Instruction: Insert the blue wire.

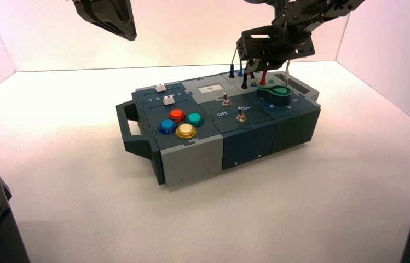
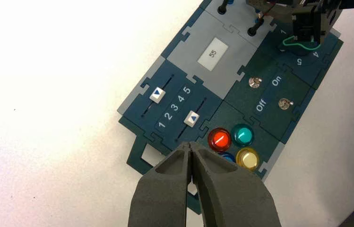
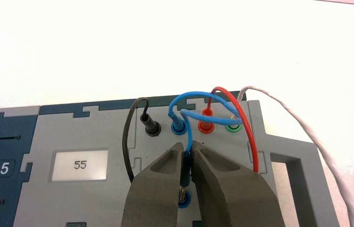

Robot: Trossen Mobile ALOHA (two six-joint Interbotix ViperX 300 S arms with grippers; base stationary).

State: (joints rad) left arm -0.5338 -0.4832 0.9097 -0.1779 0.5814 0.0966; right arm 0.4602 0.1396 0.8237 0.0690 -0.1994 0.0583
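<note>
Right end effector [image 3: 188, 161] clamped on blue wire [image 3: 190, 101] plug, pin tip hovering just above blue socket [image 3: 183, 199]. Might skid off rim if tilted. Left end effector [image 2: 190, 152] closed, empty, parked above buttons.

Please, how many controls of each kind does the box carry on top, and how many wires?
Round plastic push buttons: 4 (red, teal, blue, yellow)
White slider caps: 2
Metal toggle switches: 2
Green rotary knob: 1
Thin flexible wires: 4 (black, blue wire in the right gripper fingers, red, white)
Total: 13
Left gripper hangs idle above the buttons.
</note>
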